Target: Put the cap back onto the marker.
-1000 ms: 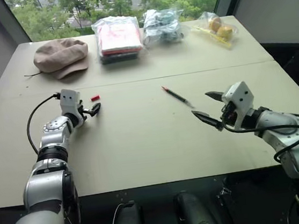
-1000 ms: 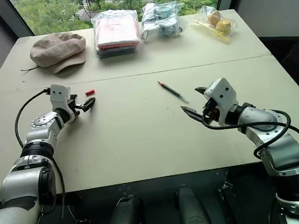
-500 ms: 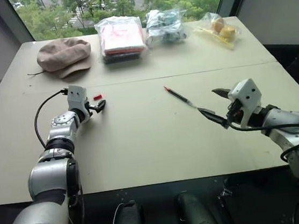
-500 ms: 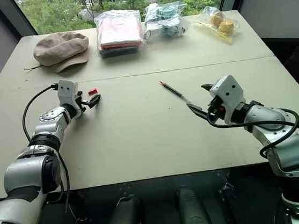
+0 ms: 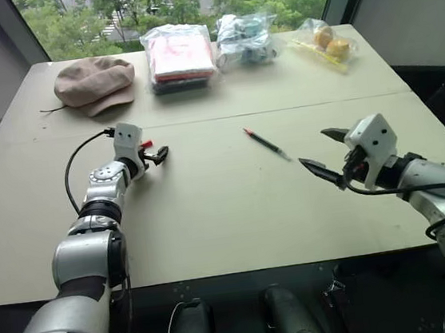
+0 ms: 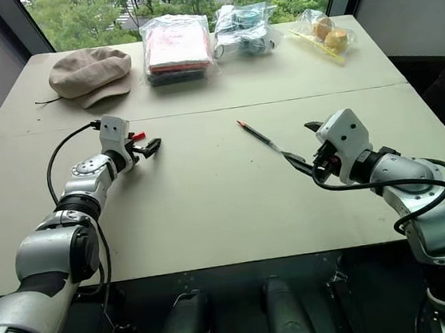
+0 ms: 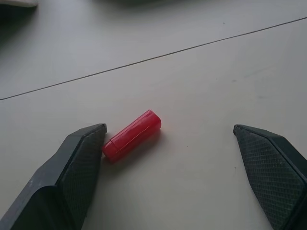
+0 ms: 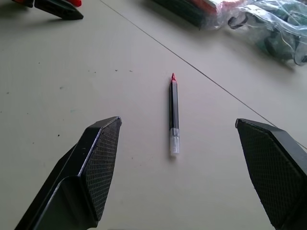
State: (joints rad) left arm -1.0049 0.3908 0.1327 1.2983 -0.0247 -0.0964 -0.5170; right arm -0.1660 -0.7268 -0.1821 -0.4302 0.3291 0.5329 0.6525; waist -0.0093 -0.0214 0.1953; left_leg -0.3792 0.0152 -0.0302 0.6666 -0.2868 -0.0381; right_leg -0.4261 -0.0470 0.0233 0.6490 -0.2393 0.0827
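I take the table seam [image 5: 201,122], the line running across the table [image 5: 230,230], as my reference. On my far left, beyond the seam, a tan hat [image 5: 92,83] sits near the back edge. Just on my side of the seam, the left gripper [image 5: 155,152] has its fingers spread wide over the cap [image 7: 132,135]. In the left wrist view the cap lies on its side on the bare top, one end right against the inner tip of one finger [image 7: 79,167], the other finger well apart from it. The cap is a short red plastic cylinder, slightly translucent, with a flat end.

Beyond the seam, along the back edge, a clear bag with red and pink folded stuff [image 5: 180,55] comes next, then a clear bag of dark tangled items [image 5: 245,37], then a clear bag holding two round orange things [image 5: 322,41].

On my side of the seam, the tabletop is open and bare between the two arms down to the near edge. The marker [image 5: 266,143] lies flat there just on my side of the seam, slim and black, its red tip pointing toward the seam and its pale clear end toward the right gripper [image 5: 326,157]. That gripper hangs near it with fingers wide apart, holding nothing.
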